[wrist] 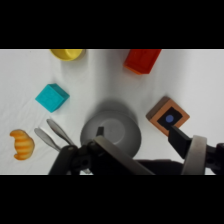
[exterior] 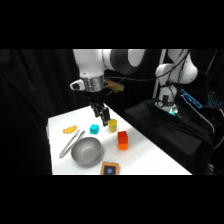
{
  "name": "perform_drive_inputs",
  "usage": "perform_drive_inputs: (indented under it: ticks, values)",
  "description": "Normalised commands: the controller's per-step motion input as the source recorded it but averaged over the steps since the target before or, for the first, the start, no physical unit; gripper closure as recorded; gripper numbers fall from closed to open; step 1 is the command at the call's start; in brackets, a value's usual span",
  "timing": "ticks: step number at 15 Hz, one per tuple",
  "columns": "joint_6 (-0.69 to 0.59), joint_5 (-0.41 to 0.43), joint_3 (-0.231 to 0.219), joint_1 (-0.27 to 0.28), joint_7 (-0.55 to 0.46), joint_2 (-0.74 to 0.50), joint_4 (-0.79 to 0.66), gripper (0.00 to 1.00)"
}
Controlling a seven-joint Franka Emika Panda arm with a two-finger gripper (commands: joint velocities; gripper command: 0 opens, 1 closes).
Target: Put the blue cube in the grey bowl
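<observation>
The blue cube (exterior: 94, 129) is a small cyan block that rests on the white table, behind the grey bowl (exterior: 86, 151). My gripper (exterior: 104, 117) hangs above the table just right of the cube, between it and the yellow cup (exterior: 112, 125). In the wrist view the cube (wrist: 52, 97) lies at the upper left and the round metal bowl (wrist: 111, 131) sits low in the middle. There the gripper (wrist: 137, 134) is open and holds nothing. One fingertip shows over the bowl and the other beside a brown tile.
An orange-red block (exterior: 122, 140) stands right of the bowl. Metal tongs (exterior: 71, 141) lie at the bowl's left, with a small orange croissant-shaped piece (exterior: 70, 130) beyond them. A brown tile with a blue dot (exterior: 110, 169) sits at the table's front edge.
</observation>
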Motion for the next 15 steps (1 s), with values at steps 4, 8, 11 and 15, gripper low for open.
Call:
perform_drive_inputs:
  ticks: [4,8,11,15]
  values:
    - [0.06,-0.004,-0.018,-0.037,0.06,0.04,0.06,0.00]
    - [0.13,-0.015,-0.081,-0.098,0.10,0.06,0.11,0.00]
    - [0.06,-0.008,-0.097,-0.124,0.11,-0.07,0.05,0.00]
    - [0.09,-0.001,-0.083,-0.095,0.21,0.04,0.11,0.00]
